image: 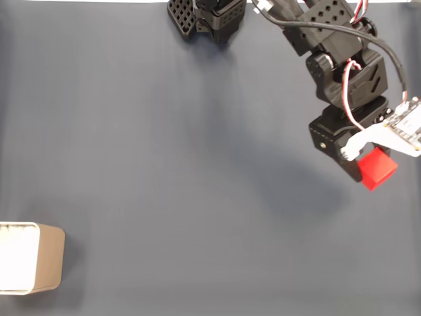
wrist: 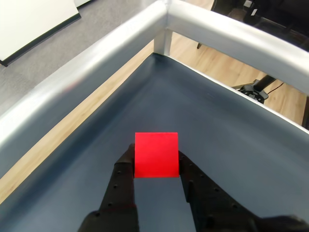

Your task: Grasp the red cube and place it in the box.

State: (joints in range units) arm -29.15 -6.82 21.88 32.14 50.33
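Far across the counter (image: 164, 164) from the box (image: 31, 257), the tool (wrist: 155, 166) is pinching the cube (wrist: 156, 154) between its fingertips, both sitting near the right edge of the fixed view. Judging from that view, the box is lying well apart, down and leftward, so the carry is heading that way.

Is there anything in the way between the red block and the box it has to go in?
Nothing visible. In the fixed view the gripper holds the red cube at the right, and the box sits at the lower left. Only bare dark mat lies between them.
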